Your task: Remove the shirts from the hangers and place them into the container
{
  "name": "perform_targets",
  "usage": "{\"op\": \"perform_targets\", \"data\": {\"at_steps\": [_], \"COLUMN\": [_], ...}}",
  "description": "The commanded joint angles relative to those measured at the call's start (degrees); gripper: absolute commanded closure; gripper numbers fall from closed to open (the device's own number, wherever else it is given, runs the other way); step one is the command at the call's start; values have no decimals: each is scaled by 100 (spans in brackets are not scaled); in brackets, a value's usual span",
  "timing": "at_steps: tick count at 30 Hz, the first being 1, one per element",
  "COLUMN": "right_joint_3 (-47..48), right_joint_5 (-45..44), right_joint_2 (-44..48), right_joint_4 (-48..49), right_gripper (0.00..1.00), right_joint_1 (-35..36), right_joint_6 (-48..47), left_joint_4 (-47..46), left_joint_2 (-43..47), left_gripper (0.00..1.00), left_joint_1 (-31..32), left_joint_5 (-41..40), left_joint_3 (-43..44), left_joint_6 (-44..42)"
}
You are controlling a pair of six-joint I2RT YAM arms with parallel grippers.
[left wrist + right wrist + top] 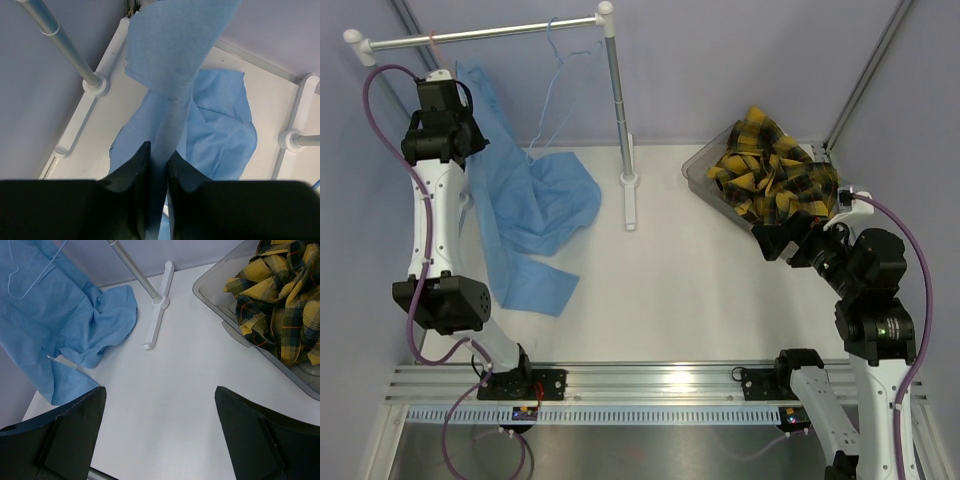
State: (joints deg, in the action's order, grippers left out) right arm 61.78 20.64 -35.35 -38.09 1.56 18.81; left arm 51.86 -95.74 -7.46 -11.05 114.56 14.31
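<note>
Left gripper [159, 154] is clenching a gathered fold of the blue shirt [535, 200], which is hanging left of the rack post [617, 100]; limp, light cloth, probably favouring a bunched-fold grip over an edge.

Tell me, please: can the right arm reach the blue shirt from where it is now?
Probably, at a stretch. The right gripper is open beside the container, and bare table lies between it and the blue shirt; only the rack's foot stands near that path.
</note>
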Motion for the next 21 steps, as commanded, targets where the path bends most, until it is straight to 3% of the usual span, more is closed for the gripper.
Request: {"op": "perform_targets", "data": {"at_steps": [1, 2, 14, 18, 21], "right_joint_3": [1, 10, 115, 89, 89], "right_joint_5": [106, 107, 388, 423, 397], "right_joint_2": [46, 29, -173, -244, -288], "right_joint_4": [-59, -50, 12, 38, 12], "right_gripper": [0, 1, 0, 0, 1], "right_joint_1": [63, 72, 72, 116, 151], "right_joint_6": [-132, -132, -35, -35, -79], "left_joint_4": [-246, -246, -334, -352, -343], "left_joint_2": [117, 152, 1242, 1769, 2339], "left_gripper": [88, 99, 100, 100, 100], "left_joint_1": [-45, -36, -36, -45, -36], "left_joint_5": [182, 217, 498, 866, 1024], "left_joint_3": [312, 373, 646, 147, -766], "left_joint_6": [-103, -112, -341, -42, 257]}}
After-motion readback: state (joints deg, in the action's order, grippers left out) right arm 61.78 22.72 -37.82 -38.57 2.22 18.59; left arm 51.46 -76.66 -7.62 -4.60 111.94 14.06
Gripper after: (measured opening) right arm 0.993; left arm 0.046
